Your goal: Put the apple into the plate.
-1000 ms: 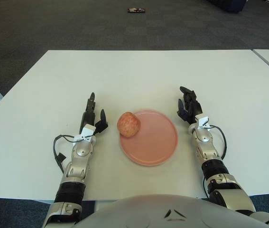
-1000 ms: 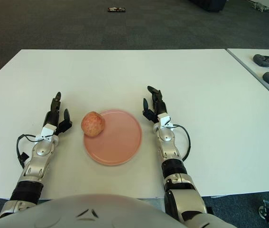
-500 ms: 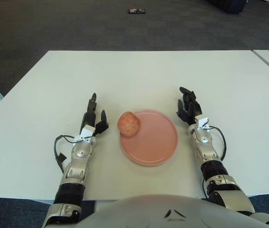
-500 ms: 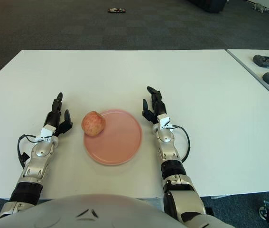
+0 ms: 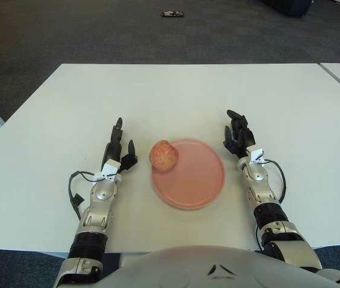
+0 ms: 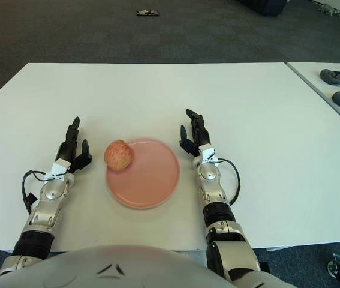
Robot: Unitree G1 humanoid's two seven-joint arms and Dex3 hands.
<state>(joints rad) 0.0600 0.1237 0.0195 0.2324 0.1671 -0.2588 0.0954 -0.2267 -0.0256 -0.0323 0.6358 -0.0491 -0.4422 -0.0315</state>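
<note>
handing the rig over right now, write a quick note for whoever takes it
Left hand: open, holding nothing, just left of the apple.
Right hand: open, holding nothing, just right of the plate.
The apple sits at the pink plate's left rim, overlapping its edge; whether it lies fully inside cannot be told. Both are on the white table.
Done: apple brought to the plate and let go.
Left: check that it is seated; if not, nudge it toward the middle.
</note>
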